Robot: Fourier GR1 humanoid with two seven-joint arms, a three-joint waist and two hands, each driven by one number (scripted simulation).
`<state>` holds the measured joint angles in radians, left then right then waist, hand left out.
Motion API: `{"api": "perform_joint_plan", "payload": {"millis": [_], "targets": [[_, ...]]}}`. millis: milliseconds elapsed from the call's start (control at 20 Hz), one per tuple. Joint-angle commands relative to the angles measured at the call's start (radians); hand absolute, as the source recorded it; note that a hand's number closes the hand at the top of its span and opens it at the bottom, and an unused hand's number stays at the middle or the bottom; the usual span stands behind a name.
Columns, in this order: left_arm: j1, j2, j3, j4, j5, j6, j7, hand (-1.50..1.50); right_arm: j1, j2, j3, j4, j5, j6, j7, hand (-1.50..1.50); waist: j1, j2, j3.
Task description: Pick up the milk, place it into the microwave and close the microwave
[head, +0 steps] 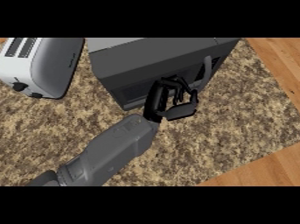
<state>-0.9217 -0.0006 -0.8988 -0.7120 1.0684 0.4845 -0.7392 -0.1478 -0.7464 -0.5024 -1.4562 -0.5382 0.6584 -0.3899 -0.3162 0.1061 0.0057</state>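
Milk is nowhere to be seen from where I stand: no carton shows on the counter, so I'd guess it sits inside the boxy dark grey microwave or is hidden by the hand, though I can't tell which. The robot's black left hand, on its smooth grey forearm, is right against the microwave's front face. Its fingers are curled in tight, and I can see nothing held in them. The right hand doesn't show at all.

The door looks closed, or very nearly, so the step in hand seems to be the closing push. To do it well, I'd press on the door face on the side near the grey vertical handle bar, far from the hinge, and push straight in until the door lies flush, without snagging a finger on the bar.

The microwave's top is flat matte metal with hard, square edges. To its left lies a rounded white toaster with a glossy shell, dark slots and a black knob. Under the microwave runs a speckled brown stone counter, rough in pattern, and to its right is warm wooden planking.
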Motion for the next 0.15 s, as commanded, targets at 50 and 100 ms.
{"api": "perform_joint_plan", "payload": {"millis": [50, 100], "targets": [[-0.089, 0.001, 0.026, 0.065, 0.013, -0.01, 0.005, 1.5, -0.034, -0.029, -0.005, 0.039, -0.012, 0.02, 0.001, -1.5, 0.003, 0.011, -0.003], [-0.093, 0.001, 0.031, 0.068, 0.021, -0.015, 0.009, 1.5, -0.026, -0.028, -0.011, 0.052, -0.019, 0.031, -0.005, -1.5, -0.005, 0.01, -0.001]]}}
